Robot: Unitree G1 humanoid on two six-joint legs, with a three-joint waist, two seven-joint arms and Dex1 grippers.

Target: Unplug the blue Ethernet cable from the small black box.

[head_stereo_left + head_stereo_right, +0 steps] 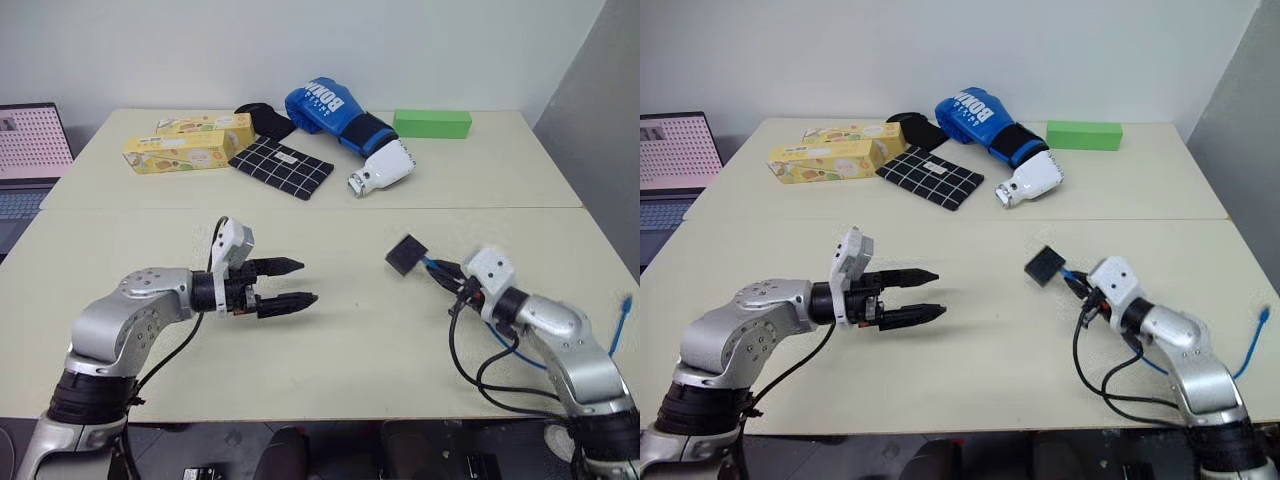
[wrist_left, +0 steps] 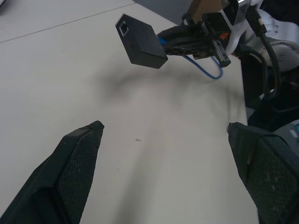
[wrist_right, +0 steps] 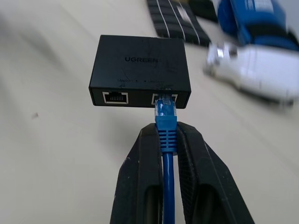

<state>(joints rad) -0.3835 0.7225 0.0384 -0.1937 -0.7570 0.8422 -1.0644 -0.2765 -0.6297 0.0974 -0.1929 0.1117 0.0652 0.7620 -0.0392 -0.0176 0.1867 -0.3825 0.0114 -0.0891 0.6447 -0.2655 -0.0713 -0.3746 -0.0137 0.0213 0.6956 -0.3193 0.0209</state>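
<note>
Pulling the plug free will likely go best if the left end effector takes the small black box by its flat sides while the right end effector keeps its pinch on the boot and draws straight back along the port, not sideways. The right end effector is clenched on the blue Ethernet cable just behind the plug, which sits in one of the box's two ports; the box hangs off the cable above the counter, held clear of it. The right arm reaches in low, pointing toward the middle. The left arm is bent across, its fingers spread wide, released and grasping nothing, aimed at the box but well apart from it.
</note>
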